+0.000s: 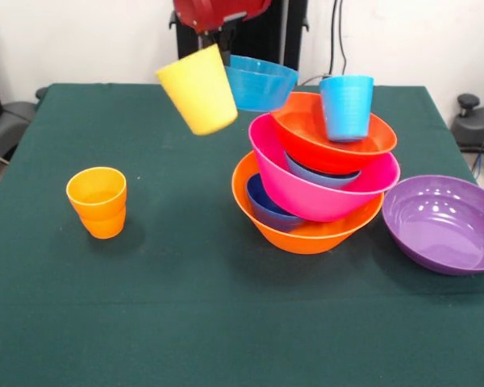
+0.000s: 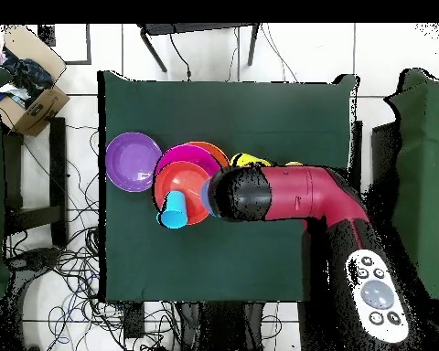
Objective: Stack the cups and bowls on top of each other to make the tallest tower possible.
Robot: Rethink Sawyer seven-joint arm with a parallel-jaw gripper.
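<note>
My gripper [image 1: 217, 40] hangs at the top of the front view, shut on the rim of the yellow cup [image 1: 198, 89], which is tilted in the air to the left of the tower. The tower has the large orange bowl [image 1: 306, 234] as its base, with the small dark blue bowl [image 1: 268, 205], the large pink bowl [image 1: 323, 193], the shallow light blue bowl [image 1: 323, 174] and the red-orange bowl [image 1: 331, 145] in it. The light blue cup [image 1: 346, 106] stands in the red-orange bowl. The teal bowl [image 1: 260, 82] is in the air beside the yellow cup. The orange cup [image 1: 98, 201] stands alone at the left.
The wide purple bowl [image 1: 444, 222] lies on the green table [image 1: 185, 322] to the right of the tower. In the overhead view the arm [image 2: 287, 194] covers the table's middle, next to the red-orange bowl [image 2: 180, 187] and the light blue cup [image 2: 173, 212].
</note>
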